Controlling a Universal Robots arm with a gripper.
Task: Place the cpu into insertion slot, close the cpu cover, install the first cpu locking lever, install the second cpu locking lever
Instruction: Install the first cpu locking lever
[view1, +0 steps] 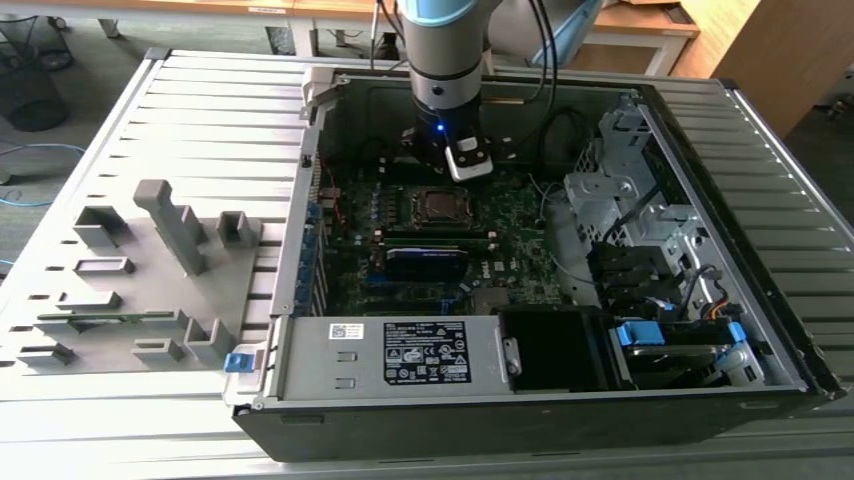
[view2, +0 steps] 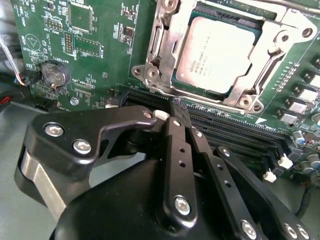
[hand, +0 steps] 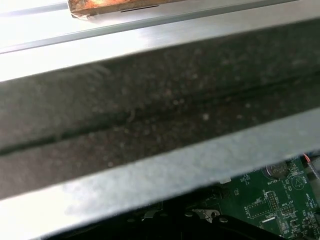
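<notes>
While the flat silver-grey square cpu (view2: 220, 55) lies under its thin silvery metal cover (view2: 159, 50), the black gripper (view2: 176, 106), fingers (view2: 172, 135) pinched together, points at that cover's edge, just beside it.

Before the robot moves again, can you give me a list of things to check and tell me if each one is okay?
1. Cpu seated: ok. It lies flat with its silver top up.
2. Cover down: ok. It lies flat around the cpu's edges.
3. Lever locked: cannot tell. It lies low along the cover's near edge, but its hook end is hidden.
4. Tool empty: ok. It is shut, with nothing between its tips.
5. Tool clear of the lever: cannot tell. Its tip sits right beside the lever, and whether they touch is unclear.
</notes>
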